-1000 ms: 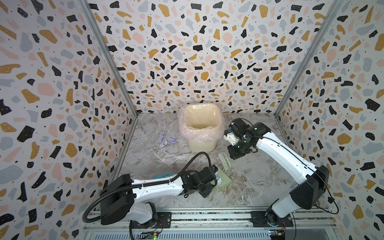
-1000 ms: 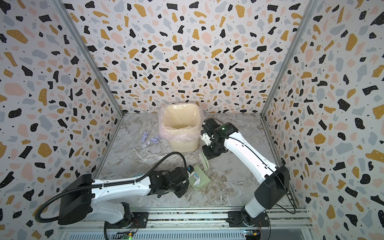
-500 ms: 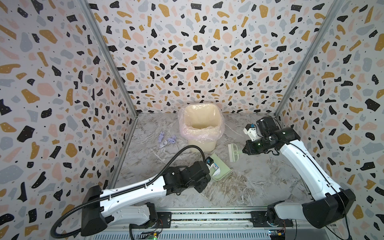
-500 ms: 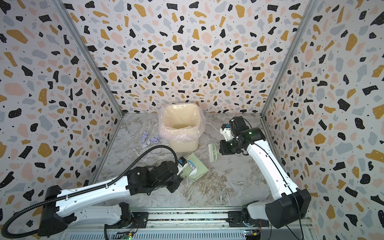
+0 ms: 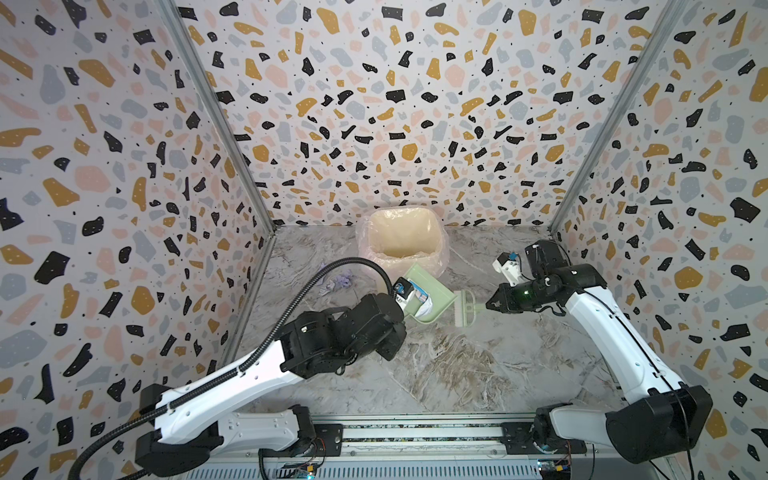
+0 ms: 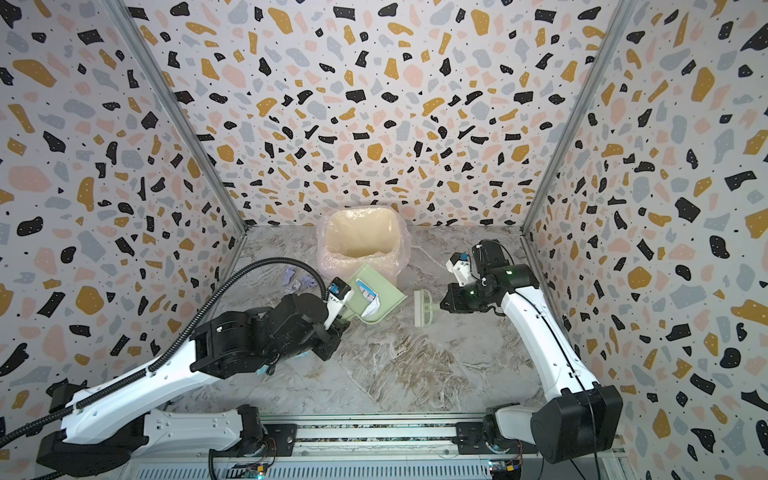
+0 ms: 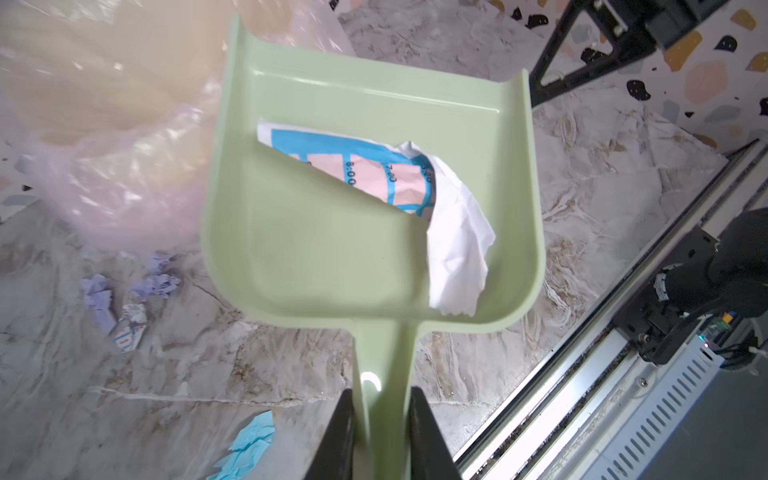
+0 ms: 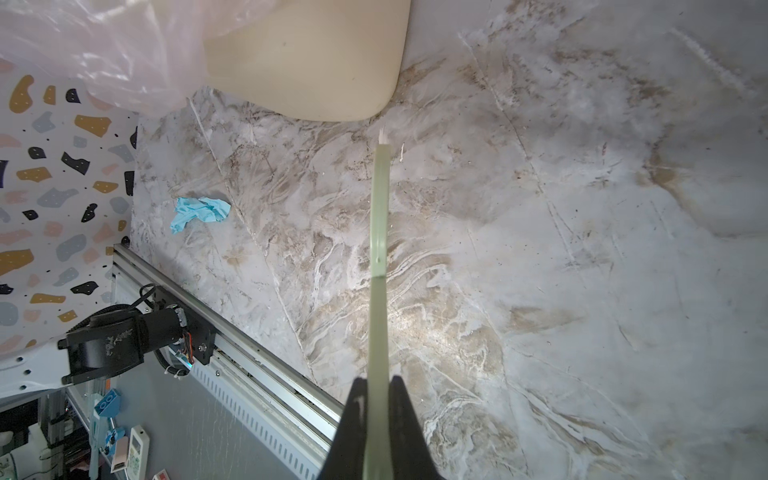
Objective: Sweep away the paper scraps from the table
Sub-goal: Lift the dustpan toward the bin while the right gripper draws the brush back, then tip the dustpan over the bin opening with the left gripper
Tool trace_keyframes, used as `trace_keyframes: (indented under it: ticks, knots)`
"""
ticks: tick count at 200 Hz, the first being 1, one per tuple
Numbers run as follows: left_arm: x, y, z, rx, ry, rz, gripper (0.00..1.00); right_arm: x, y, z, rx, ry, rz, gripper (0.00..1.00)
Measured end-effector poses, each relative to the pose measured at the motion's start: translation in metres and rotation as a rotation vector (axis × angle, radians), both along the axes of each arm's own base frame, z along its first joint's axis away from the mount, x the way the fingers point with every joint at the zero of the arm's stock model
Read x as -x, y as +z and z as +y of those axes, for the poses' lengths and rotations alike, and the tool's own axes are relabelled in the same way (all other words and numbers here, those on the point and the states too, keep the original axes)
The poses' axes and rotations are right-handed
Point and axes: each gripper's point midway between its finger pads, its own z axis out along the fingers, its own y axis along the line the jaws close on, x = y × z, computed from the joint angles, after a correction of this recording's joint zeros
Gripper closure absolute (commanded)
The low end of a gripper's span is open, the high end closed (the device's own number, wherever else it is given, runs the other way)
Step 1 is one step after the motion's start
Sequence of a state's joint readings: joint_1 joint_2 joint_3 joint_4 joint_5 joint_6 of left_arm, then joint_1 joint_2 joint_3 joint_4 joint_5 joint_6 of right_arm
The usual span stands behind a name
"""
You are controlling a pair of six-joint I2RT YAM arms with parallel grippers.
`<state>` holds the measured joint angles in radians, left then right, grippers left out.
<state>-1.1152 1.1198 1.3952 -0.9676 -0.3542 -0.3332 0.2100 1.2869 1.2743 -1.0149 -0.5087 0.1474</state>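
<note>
My left gripper (image 7: 381,399) is shut on the handle of the pale green dustpan (image 7: 332,232), which hangs over the table (image 5: 478,374) with its lip by the bin's front (image 5: 436,286) (image 6: 388,291). A white printed paper scrap (image 7: 453,232) lies inside it. My right gripper (image 8: 378,382) (image 5: 490,305) is shut on the thin handle of a green brush (image 8: 380,208) (image 5: 463,309), just right of the dustpan. Lavender paper scraps (image 5: 338,282) (image 7: 99,299) lie left of the bin. A light blue scrap (image 8: 199,212) (image 7: 249,444) lies near the front left, under my left arm.
A cream bin with a pink translucent liner (image 5: 438,249) (image 8: 311,70) stands at the back middle of the table. Terrazzo walls close three sides. A metal rail (image 5: 415,432) with both arm bases runs along the front edge.
My left arm has carried the dustpan with the printed scrap from the front middle back toward the bin. My right gripper has swung the brush a little to the right.
</note>
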Motion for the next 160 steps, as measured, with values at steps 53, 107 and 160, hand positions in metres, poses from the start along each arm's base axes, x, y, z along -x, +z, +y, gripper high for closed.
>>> trace_keyframes:
  ticks: [53,107,160]
  knots:
    - [-0.045,0.034,0.065,-0.046,0.224,-0.058,1.00,-0.001,0.004,-0.002,-0.022,0.001,-0.012,1.00]
    - [-0.094,0.044,0.118,-0.146,0.363,-0.075,1.00,0.001,0.007,-0.007,-0.038,-0.007,-0.028,1.00]
    - [-0.139,0.046,0.108,-0.250,0.321,-0.081,1.00,0.005,0.005,-0.011,-0.052,-0.013,-0.026,1.00]
